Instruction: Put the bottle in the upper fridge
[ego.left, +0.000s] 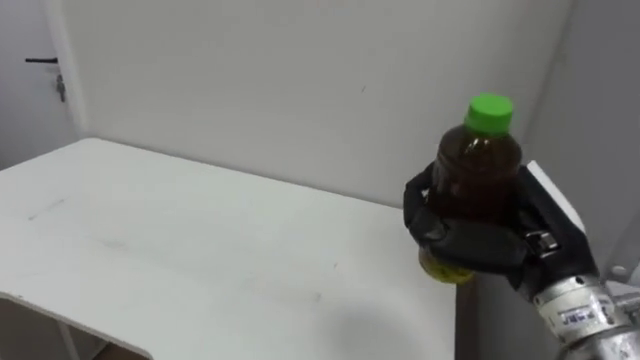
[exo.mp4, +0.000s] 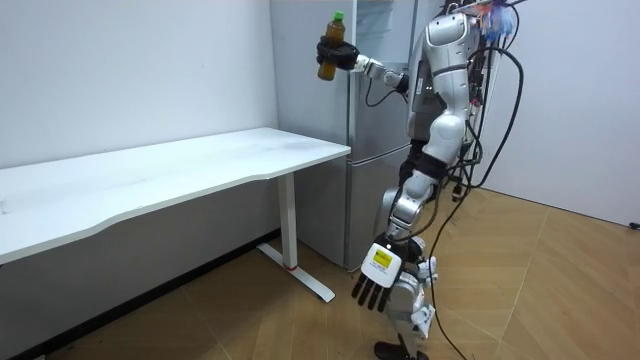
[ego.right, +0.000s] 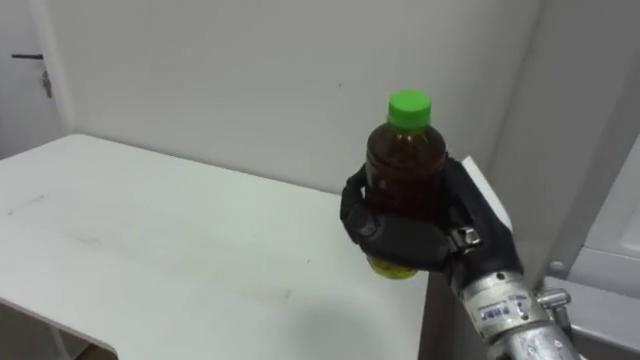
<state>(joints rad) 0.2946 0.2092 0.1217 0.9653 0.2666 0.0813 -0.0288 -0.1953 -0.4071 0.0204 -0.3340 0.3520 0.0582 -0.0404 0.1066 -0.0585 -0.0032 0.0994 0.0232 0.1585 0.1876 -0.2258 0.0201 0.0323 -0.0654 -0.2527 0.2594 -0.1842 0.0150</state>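
Observation:
My right hand (ego.left: 478, 240) (ego.right: 405, 235) is shut on a brown bottle with a green cap (ego.left: 480, 160) (ego.right: 405, 155), held upright in the air past the white table's right end. In the room view the bottle (exo.mp4: 334, 45) is raised at head height on my outstretched right arm, just in front of the tall grey fridge (exo.mp4: 372, 140), whose upper compartment stands open. The fridge side (ego.left: 600, 110) rises right behind the hand. My left hand (exo.mp4: 377, 279) hangs low beside my leg with its fingers straight and nothing in it.
A long white table (ego.left: 180, 250) (exo.mp4: 170, 170) stands against the wall, to the left of the fridge. A white door with a dark handle (ego.left: 40, 62) is at the far left. Wooden floor (exo.mp4: 540, 290) lies open around me.

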